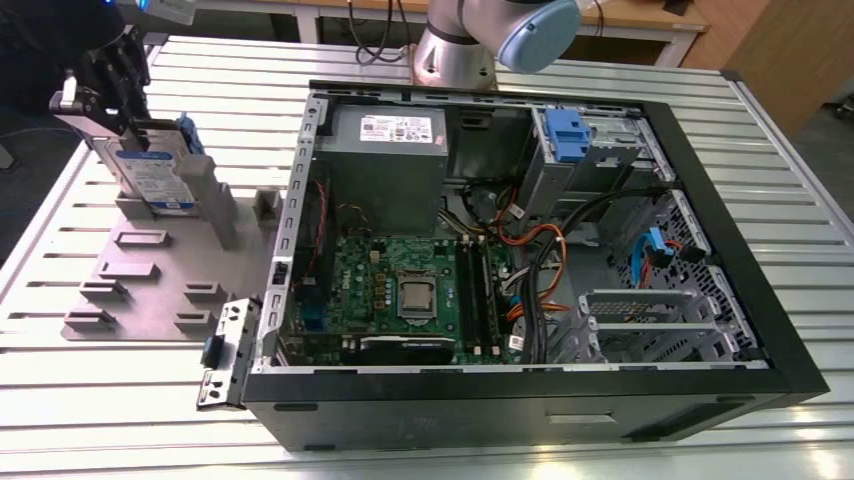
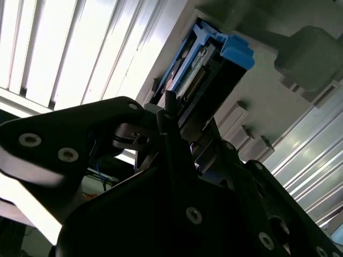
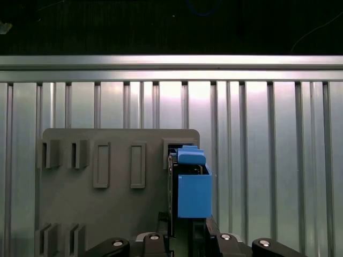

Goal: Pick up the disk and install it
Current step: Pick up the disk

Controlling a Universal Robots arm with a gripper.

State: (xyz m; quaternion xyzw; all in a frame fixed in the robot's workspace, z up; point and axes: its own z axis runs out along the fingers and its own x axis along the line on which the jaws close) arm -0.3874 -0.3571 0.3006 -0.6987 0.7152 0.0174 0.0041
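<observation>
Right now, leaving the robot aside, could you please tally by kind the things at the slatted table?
Hard disk: 1
Grey fixture plate: 1
Open computer case: 1
Total: 3

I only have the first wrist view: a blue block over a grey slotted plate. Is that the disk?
Observer: Yes. In the exterior view the disk stands on edge on the grey plate, its white-and-blue label facing the camera.
Operator: Where's the gripper?
Observer: The gripper is at the disk's upper end, at the exterior view's far left.
Operator: And the case?
Observer: The open computer case lies to the exterior view's right of the plate, with a blue clip near its far wall.
</observation>
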